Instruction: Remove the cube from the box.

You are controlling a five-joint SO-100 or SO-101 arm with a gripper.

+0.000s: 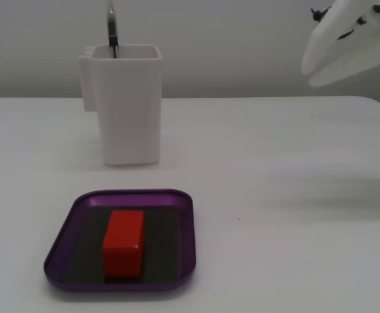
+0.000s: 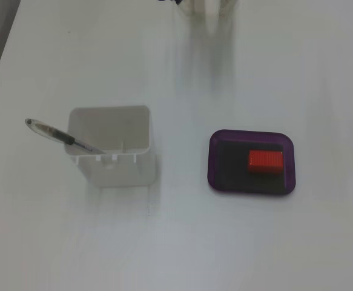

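Observation:
The red cube [image 1: 123, 241] lies inside the shallow purple box [image 1: 187, 236], near the front of its dark bottom. In another fixed view the cube [image 2: 265, 161] sits in the right half of the box [image 2: 214, 177]. My white gripper [image 1: 312, 70] hangs high at the top right of a fixed view, far from the box and blurred. Only a pale bit of it [image 2: 209, 7] shows at the top edge of the other fixed view. I cannot tell how its jaws stand. It holds nothing that I can see.
A tall white square container [image 1: 131, 111] stands behind the box and holds a pen [image 1: 112, 29]. From above, the container [image 2: 112, 160] is left of the box, with the pen [image 2: 55, 134] leaning out to the left. The table is white.

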